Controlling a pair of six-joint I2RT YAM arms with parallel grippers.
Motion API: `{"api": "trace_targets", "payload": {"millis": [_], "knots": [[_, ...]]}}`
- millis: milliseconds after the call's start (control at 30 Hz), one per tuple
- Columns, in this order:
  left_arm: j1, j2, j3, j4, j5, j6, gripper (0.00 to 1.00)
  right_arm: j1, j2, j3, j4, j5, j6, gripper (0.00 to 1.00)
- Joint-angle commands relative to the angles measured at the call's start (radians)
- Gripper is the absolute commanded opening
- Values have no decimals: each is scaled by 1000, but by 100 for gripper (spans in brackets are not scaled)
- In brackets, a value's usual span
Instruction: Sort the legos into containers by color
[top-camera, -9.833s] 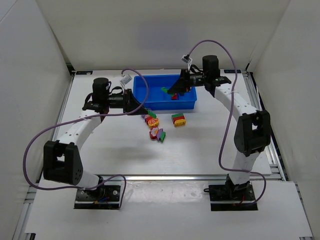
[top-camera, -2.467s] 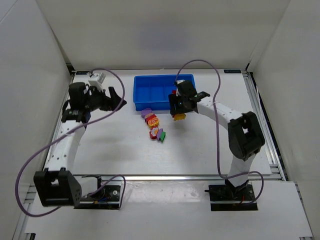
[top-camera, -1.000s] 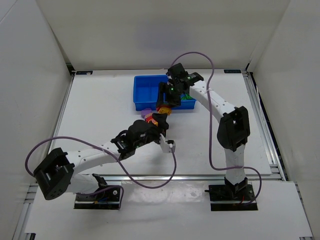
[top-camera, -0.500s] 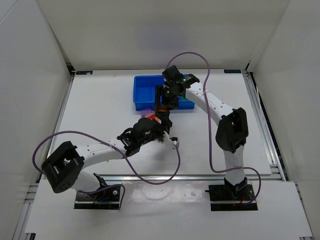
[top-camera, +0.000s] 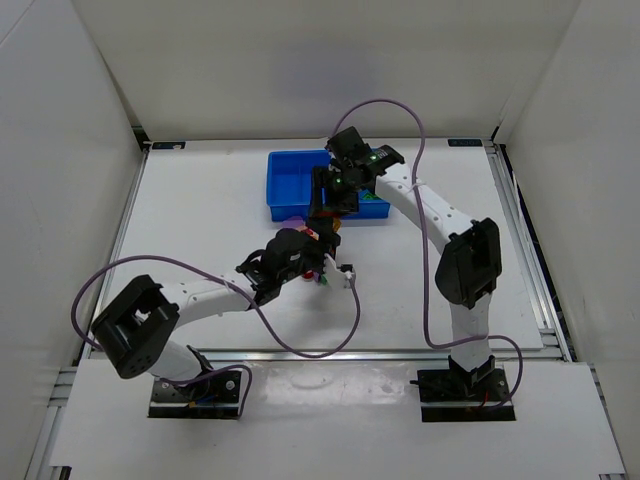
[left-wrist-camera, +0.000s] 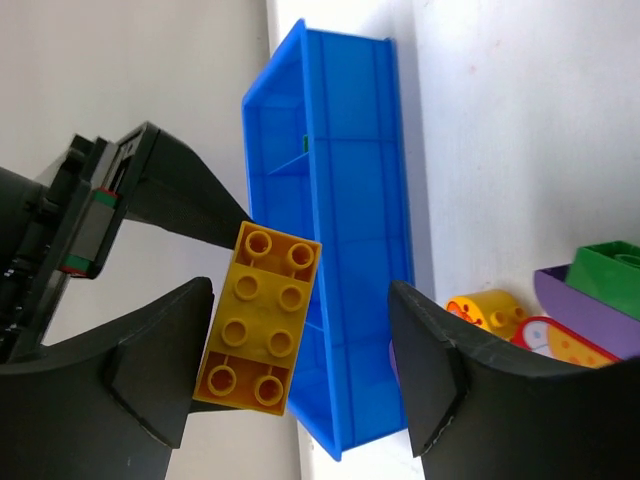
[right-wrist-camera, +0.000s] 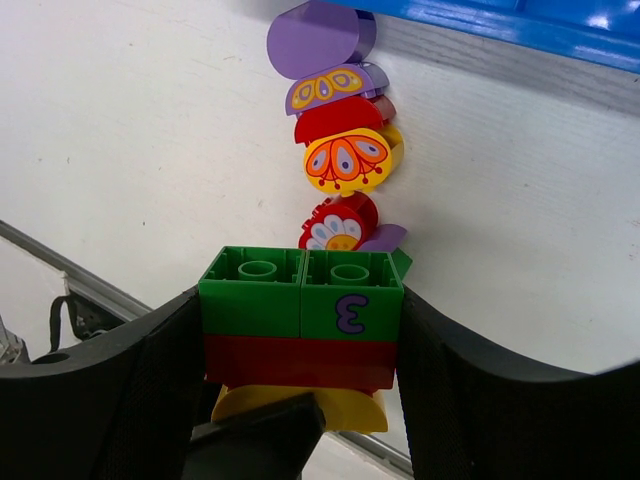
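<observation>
left gripper (left-wrist-camera: 300, 292): jaws wide apart, nothing clamped. A yellow brick (left-wrist-camera: 258, 318) sits in the gap, hard up against the finger (left-wrist-camera: 150, 380) at picture left, with a clear gap to the other one. Can't tell if it actually touches. The brick's long axis runs near-vertical in the left wrist view, top end leaning toward the tray (left-wrist-camera: 345, 230), roughly parallel to the tray's long side. Its eight-ring face points at the camera

loose blocks (right-wrist-camera: 350, 160): on the table (right-wrist-camera: 150, 130), in a row running from the tray wall out toward the arm bases. Purple half-round is next to the tray, then an orange flower piece, then a red flower piece

right gripper (right-wrist-camera: 300, 320): closed on the stack (right-wrist-camera: 300, 335), one finger on each short end. The stack is two green blocks side by side, a red layer under them, then yellow at the bottom. Long axis runs straight across the jaws, green hollow undersides facing the wrist camera. It hangs over the near end of the row, just in front of the tray's near wall in the top view

Can't confirm the yellow brick is that bottom layer

The tray lies farthest back, long side across the table
</observation>
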Motion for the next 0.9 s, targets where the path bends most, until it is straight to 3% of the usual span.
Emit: {"api": "trace_targets", "payload": {"millis": [0, 100, 233, 267, 400, 500, 867], "knots": [[23, 13, 36, 16, -11, -7, 80, 7, -77, 29, -14, -22, -5, 0], [34, 30, 48, 27, -15, -5, 76, 10, -80, 20, -12, -32, -5, 0], [48, 38, 58, 28, -8, -7, 60, 10, -82, 17, -11, -33, -3, 0], [48, 36, 59, 28, -1, -9, 50, 10, -82, 17, -9, -29, -3, 0], [42, 16, 44, 30, 16, -10, 30, 10, -68, 20, -6, -12, 0, 0], [26, -13, 16, 31, 34, -10, 20, 6, -59, 31, -7, -9, 4, 0], [-177, -140, -60, 15, -33, -45, 17, -22, 9, 75, 9, 13, 27, 0]]}}
